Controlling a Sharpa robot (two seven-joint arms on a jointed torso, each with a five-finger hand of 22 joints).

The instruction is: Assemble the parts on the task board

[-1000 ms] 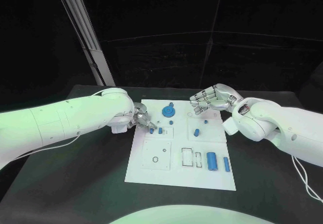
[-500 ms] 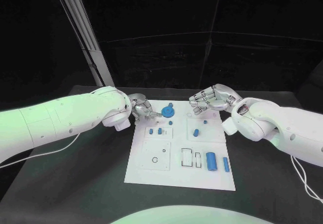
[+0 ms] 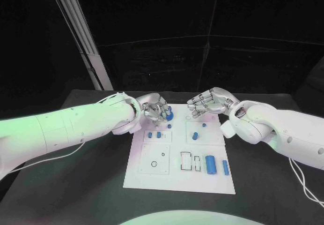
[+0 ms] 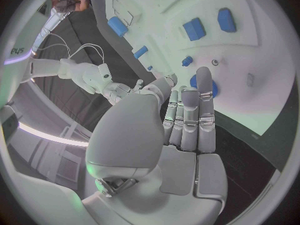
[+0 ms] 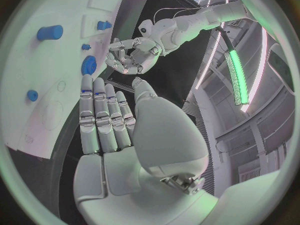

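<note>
Hands both open, empty: left hand over round blue part, maybe touching; right hand at task board far edge.

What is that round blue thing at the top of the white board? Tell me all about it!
The round blue part is a flat disc with a raised hub in its middle; it looks like plastic. It lies at the far edge of the task board, between the two hands. The left hand hangs right beside it with its fingers stretched toward it and covers its side in the head view; I cannot tell whether they touch. The right hand stays clear of it, holding nothing.
</note>
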